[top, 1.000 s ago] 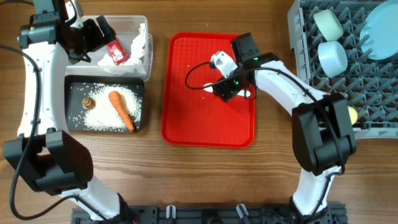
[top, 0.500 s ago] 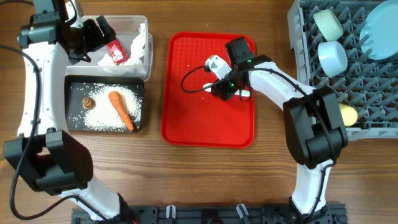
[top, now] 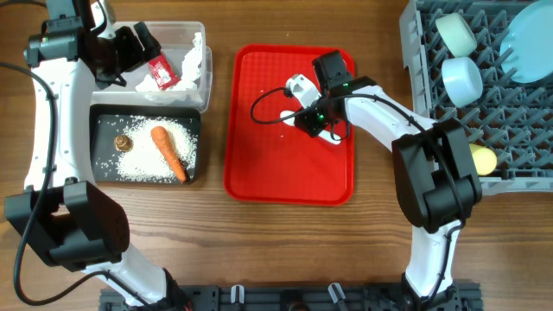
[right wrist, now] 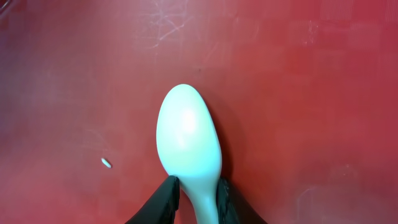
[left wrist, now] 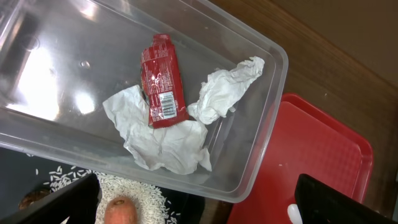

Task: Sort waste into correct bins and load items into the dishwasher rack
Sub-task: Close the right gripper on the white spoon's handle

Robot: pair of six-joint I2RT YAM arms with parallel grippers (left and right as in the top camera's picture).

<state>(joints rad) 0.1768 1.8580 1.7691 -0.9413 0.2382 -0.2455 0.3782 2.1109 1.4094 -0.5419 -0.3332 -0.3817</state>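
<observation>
The right hand (right wrist: 198,200) was down on the red tray (top: 285,177), its two dark fingers (right wrist: 163,198) closed against either side of the white plastic spoon (right wrist: 188,140) at the neck, the spoon's bowl lying on the tray. The left hand (top: 130,50) hung over the clear tub (left wrist: 268,118), spread wide and holding nothing. Inside lay the red foil wrapper (left wrist: 163,84) on the crumpled napkin (left wrist: 168,140). The black tub (top: 102,117) held the carrot (top: 169,152), rice (top: 143,166) and a brown scrap (top: 123,142). The mint-green bowl (top: 456,33), light blue bowl (top: 461,78), plate (top: 527,43) and yellow cup (top: 484,159) sat in the grey rack (top: 413,60) on the bench (top: 380,250)
</observation>
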